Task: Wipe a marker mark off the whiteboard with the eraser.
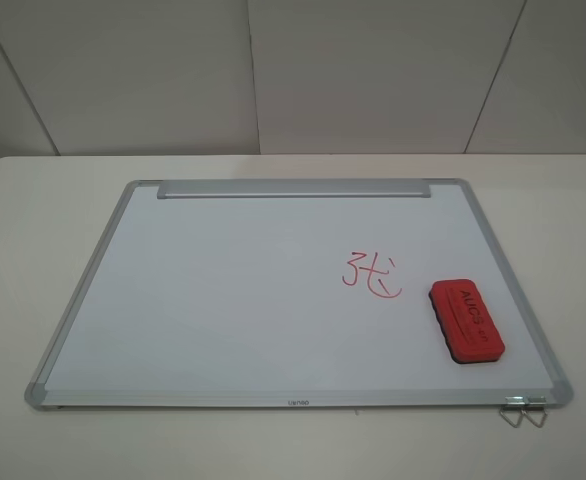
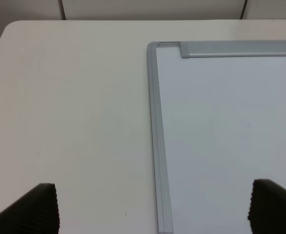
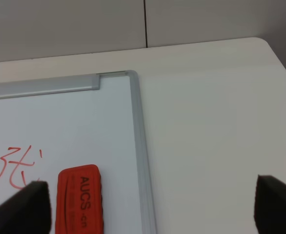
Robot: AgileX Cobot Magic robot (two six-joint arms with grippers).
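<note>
The mark is found right of the whiteboard's middle, a small red scribble. The eraser is laid flat just beside it, touching nothing but the board, close to the right frame edge near the front right corner. Both the left gripper and right gripper are seen spread wide, nothing held, hovering above the table.

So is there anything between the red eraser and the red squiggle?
No, just bare whiteboard. The high view shows a thin white gap between the eraser and the red squiggle.
</note>
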